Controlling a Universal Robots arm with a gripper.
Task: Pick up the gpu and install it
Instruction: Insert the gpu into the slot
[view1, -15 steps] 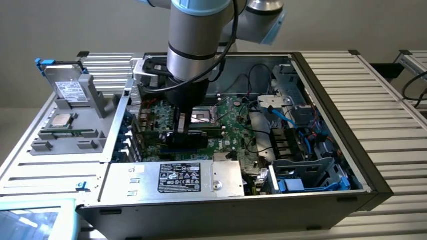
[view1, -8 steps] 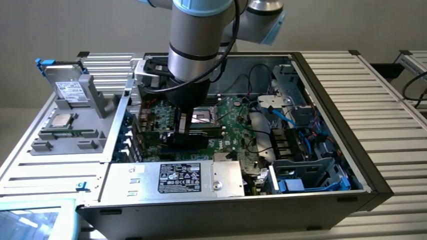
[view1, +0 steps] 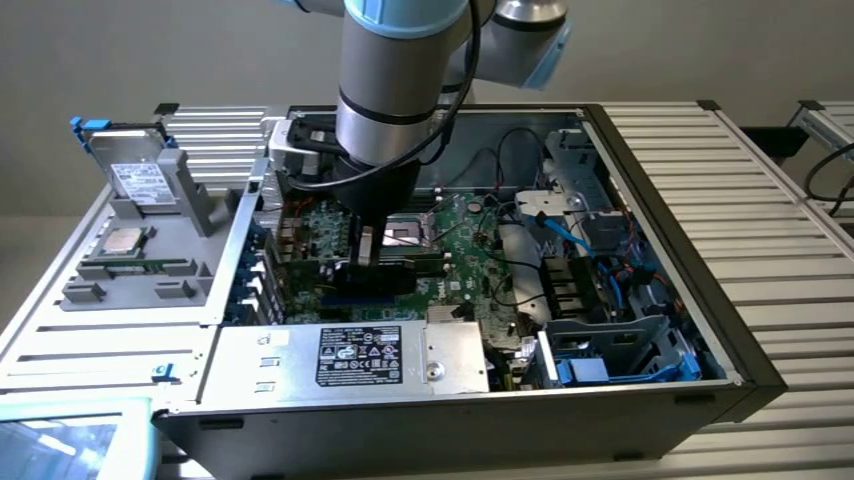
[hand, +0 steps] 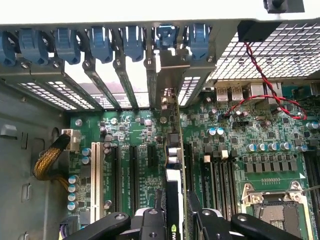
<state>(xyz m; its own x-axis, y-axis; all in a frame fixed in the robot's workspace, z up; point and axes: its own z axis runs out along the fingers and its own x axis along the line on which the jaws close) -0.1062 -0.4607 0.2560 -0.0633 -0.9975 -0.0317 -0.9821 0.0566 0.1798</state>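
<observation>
The gpu (hand: 174, 150) stands on edge over the green motherboard (hand: 130, 130), in line with the black expansion slots (hand: 133, 170). Its silver end bracket (hand: 172, 70) sits against the rear slot openings under the blue latches (hand: 100, 42). My gripper (hand: 176, 225) is opening around the card, one black finger (hand: 150, 222) on each side. In the exterior view the gripper (view1: 374, 255) reaches down inside the open computer case (view1: 641, 180), with the gpu (view1: 407, 265) under it above the motherboard (view1: 461, 235). Whether the card's edge is down in a slot I cannot tell.
The CPU socket (hand: 272, 200) lies close beside the gripper. A red and black wire (hand: 260, 95) crosses the board near the rear ports. The power supply (view1: 360, 355) borders the near side and a few blue cables (view1: 587, 240) lie in the case's right part in the exterior view. A drive cage (view1: 147, 200) stands outside the case.
</observation>
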